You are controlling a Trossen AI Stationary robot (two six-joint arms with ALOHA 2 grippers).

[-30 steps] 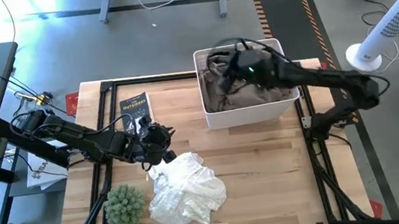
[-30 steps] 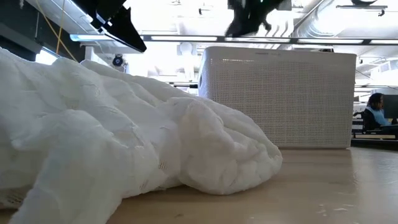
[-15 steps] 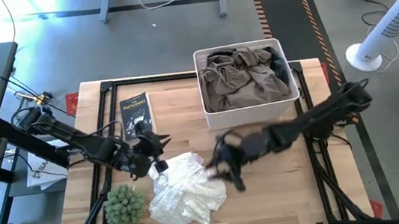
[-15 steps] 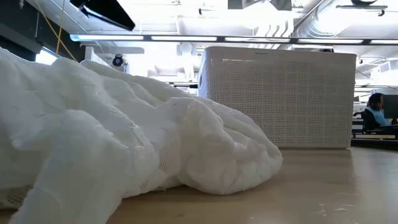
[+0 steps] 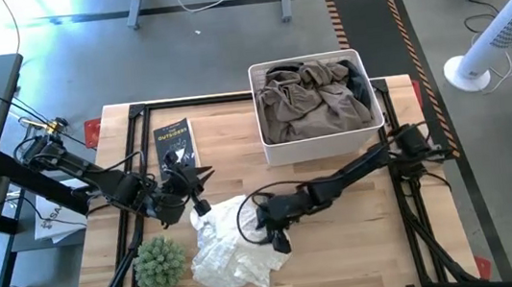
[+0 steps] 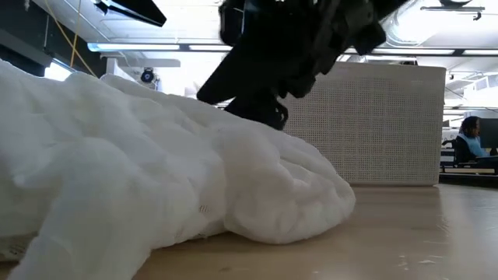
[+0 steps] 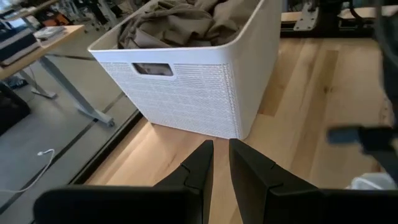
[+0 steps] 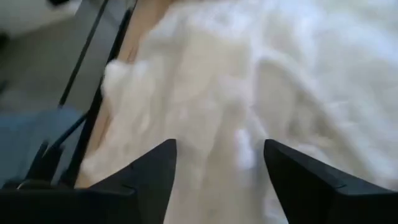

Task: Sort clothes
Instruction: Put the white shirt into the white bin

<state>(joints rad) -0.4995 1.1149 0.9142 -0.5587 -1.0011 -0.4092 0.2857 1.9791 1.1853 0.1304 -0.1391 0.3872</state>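
Since the white garment [image 5: 237,245] lies heaped on the bench [image 5: 344,240], soft and light, pinch a raised fold. Your right gripper [image 5: 273,230] hovers with wide fingers; the left gripper [image 5: 192,180] waits, fingers narrow.

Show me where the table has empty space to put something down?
Bare wood lies on the table between the white clothes and the table's right edge, in front of the basket. Another patch sits between the book and the basket. It is crowded around the white clothes, where both grippers and the plant gather.
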